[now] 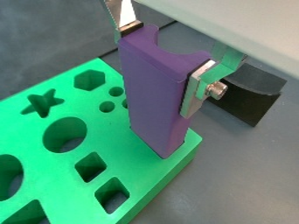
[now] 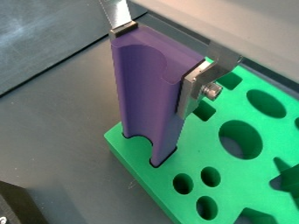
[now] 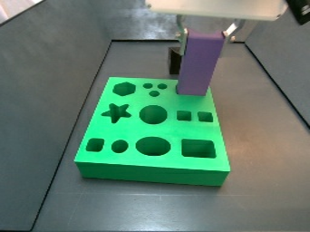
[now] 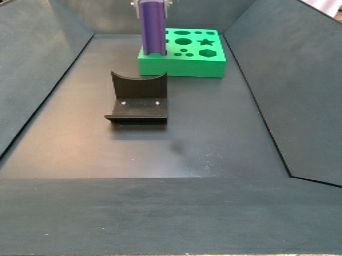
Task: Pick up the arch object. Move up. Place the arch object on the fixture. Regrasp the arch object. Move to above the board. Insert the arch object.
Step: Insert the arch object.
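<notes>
The purple arch object (image 1: 156, 96) stands upright with its lower end in a cut-out at a corner of the green board (image 1: 47, 179). In a wrist view (image 2: 149, 96) its grooved face shows, with the lower end reaching into the arch-shaped hole. My gripper (image 1: 163, 57) is shut on the piece's upper end, silver fingers (image 1: 198, 85) pressed against opposite sides. In both side views the arch object (image 3: 200, 60) (image 4: 152, 26) rises from the board (image 3: 109, 145) (image 4: 201, 66). The dark fixture (image 4: 136, 98) sits on the floor beside the board, apart from the gripper.
The board carries star (image 3: 116, 112), hexagon (image 3: 123, 89), round (image 3: 152, 114) and square (image 3: 198, 147) holes. Sloped grey walls (image 4: 54, 70) enclose the dark floor (image 4: 201, 150). The fixture (image 1: 251, 92) lies just past the board's corner.
</notes>
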